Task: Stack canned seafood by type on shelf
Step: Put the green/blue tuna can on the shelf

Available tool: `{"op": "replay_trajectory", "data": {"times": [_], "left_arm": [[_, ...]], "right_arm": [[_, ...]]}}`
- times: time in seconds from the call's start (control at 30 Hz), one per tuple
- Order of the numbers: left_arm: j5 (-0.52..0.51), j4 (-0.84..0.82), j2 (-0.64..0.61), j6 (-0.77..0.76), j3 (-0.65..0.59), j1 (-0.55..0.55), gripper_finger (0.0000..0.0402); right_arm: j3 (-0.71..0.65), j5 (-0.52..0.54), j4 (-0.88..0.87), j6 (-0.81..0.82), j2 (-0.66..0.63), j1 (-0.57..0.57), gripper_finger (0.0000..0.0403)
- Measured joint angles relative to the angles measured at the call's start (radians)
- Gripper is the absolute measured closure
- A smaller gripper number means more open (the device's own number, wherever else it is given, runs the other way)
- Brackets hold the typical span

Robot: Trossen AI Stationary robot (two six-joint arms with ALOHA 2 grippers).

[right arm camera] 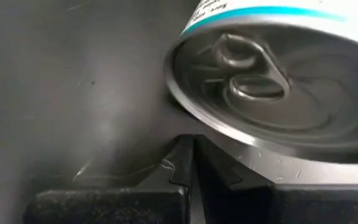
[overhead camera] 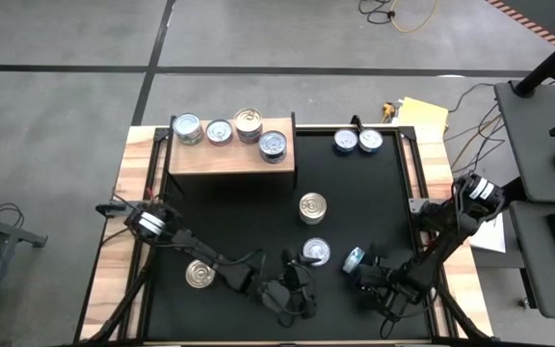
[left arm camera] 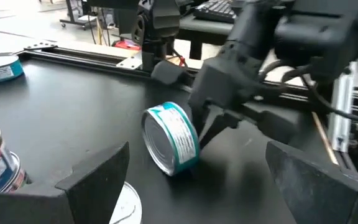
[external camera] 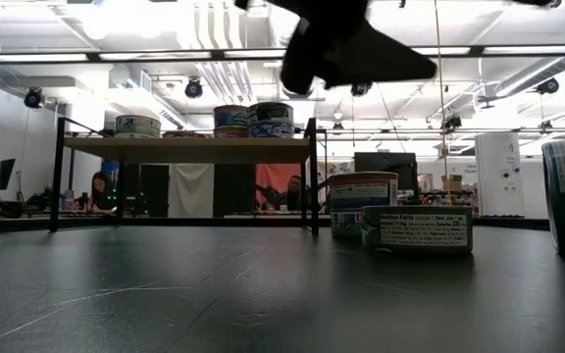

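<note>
A teal-banded tin (overhead camera: 354, 258) lies tipped on its side on the black table (overhead camera: 374, 202), touching the closed, empty right gripper (overhead camera: 367, 277). The left gripper (overhead camera: 302, 289), spread wide and empty, sits just beside it, near an upright silver-topped can (overhead camera: 315, 251).

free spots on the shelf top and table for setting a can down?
Shelf: its front strip is bare; stacked cans crowd its back edge. Table: bare just in front of the shelf. Crowded near the tipped can by the shut right gripper.

High cam straight down; low cam table-level; both wrist cams share tipped can (left arm camera: 171, 139).
</note>
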Motion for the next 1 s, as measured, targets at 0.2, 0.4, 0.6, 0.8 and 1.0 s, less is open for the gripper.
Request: {"op": "replay_trajectory", "data": {"times": [0.2,0.4,0.6,0.8,1.0], "left_arm": [[0.0,0.004,0.087,0.004,0.07,0.024,0.0039],[-0.012,0.007,0.166,0.005,0.143,0.033,0.0039],[-0.016,0.009,0.234,0.027,0.214,0.05,0.0039],[0.014,0.014,0.282,0.041,0.271,0.07,0.0039],[0.018,0.013,0.333,0.044,0.329,0.086,0.0039]], "right_arm": [[0.0,0.038,0.001,0.017,-0.002,0.018,0.0394],[0.0,0.092,0.009,0.001,-0.002,0.018,0.0394],[0.0,0.107,0.009,-0.006,-0.002,0.018,0.0394],[0.0,0.108,0.008,-0.006,-0.003,0.025,0.0394],[0.0,0.108,0.008,-0.002,-0.004,0.025,0.0394]]}}
